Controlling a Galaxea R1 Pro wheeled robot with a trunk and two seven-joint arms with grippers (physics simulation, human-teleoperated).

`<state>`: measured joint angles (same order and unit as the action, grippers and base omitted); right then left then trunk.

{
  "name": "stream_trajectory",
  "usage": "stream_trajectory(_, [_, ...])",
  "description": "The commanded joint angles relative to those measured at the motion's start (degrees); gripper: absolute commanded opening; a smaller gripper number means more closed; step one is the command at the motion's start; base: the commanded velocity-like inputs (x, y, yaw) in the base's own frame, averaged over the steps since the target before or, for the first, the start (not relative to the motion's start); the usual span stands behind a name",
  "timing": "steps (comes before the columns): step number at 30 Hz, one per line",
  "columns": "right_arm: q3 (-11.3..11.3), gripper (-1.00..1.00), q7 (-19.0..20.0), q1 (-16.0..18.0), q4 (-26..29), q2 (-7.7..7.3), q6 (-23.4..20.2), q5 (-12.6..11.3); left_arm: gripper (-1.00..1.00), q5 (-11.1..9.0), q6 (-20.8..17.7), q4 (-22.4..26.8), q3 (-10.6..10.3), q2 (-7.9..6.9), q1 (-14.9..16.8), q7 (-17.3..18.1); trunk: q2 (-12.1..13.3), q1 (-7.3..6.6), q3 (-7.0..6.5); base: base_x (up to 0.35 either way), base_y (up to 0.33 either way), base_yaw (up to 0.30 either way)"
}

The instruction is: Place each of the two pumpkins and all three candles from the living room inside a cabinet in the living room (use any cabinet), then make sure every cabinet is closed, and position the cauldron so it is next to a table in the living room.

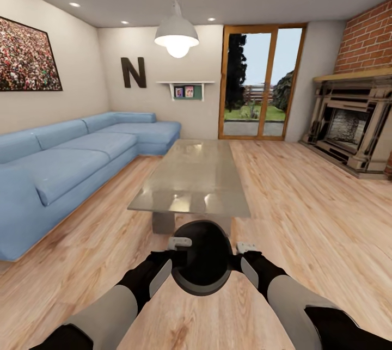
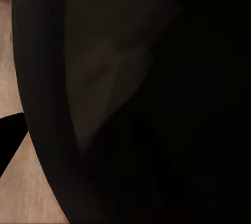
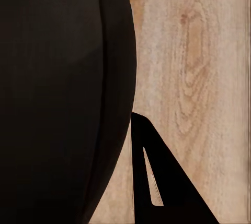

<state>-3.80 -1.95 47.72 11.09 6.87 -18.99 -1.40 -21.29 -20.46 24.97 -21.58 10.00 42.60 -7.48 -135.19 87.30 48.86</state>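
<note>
The glossy black cauldron [image 1: 202,263] hangs between my two grippers just in front of the near end of the low table [image 1: 190,186], its wide mouth facing up toward the head camera. My left gripper [image 1: 181,248] is shut on the cauldron's left rim and my right gripper [image 1: 239,255] on its right rim. The cauldron's dark wall [image 2: 136,98] looms close in the left wrist view, and its outer side [image 3: 57,93] shows beside one finger [image 3: 157,182] over the floor in the right wrist view. Pumpkins, candles and cabinet are out of view.
A long blue corner sofa [image 1: 65,159] runs along the left of the table. A fireplace [image 1: 354,127] stands at the right wall and a glass door [image 1: 261,83] at the back. Wooden floor [image 1: 316,214] lies open to the table's right. A lamp [image 1: 176,34] hangs overhead.
</note>
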Motion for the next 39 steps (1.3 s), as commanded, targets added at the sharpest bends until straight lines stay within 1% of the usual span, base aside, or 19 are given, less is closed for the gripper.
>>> stream_trajectory(1, [-1.0,-1.00,-0.1,0.1,0.2,0.07,-0.3,-1.7,-1.00,-0.9,-0.2,0.1,-0.3,0.00,0.0,-0.3,0.0,-0.02,-0.02,0.001,0.000,-0.208])
stream_trajectory(7, [-1.1,-1.00,-0.2,0.1,0.4,0.02,-0.3,-1.7,-1.00,-0.9,-0.2,0.1,-0.3,0.00,0.0,-0.3,0.0,-0.02,-0.16,0.027,0.022,-0.075])
stream_trajectory(15, [-1.0,-1.00,-0.2,0.1,0.5,0.07,-0.3,-1.7,-1.00,-0.9,-0.2,0.1,-0.3,0.00,0.0,-0.3,0.0,-0.02,-0.17,0.186,0.155,-0.003])
stream_trajectory(25, [-1.0,-1.00,-0.1,0.1,0.5,0.07,-0.3,-1.7,-1.00,-0.9,-0.1,0.1,-0.3,0.00,0.0,-0.3,0.0,-0.02,-0.17,0.012,0.009,0.000])
stream_trajectory(31, [-1.0,-1.00,-0.1,0.0,0.5,0.07,-0.3,-1.7,-1.00,-0.9,-0.1,0.1,-0.3,0.00,0.0,-0.3,0.0,-0.02,-0.17,0.131,0.000,0.000])
stream_trajectory(39, [-1.0,-1.00,-0.1,0.0,0.5,0.07,-0.3,-1.7,-1.00,-0.9,0.0,0.1,-0.3,0.00,0.0,-0.3,0.0,-0.02,-0.17,0.014,0.000,0.000])
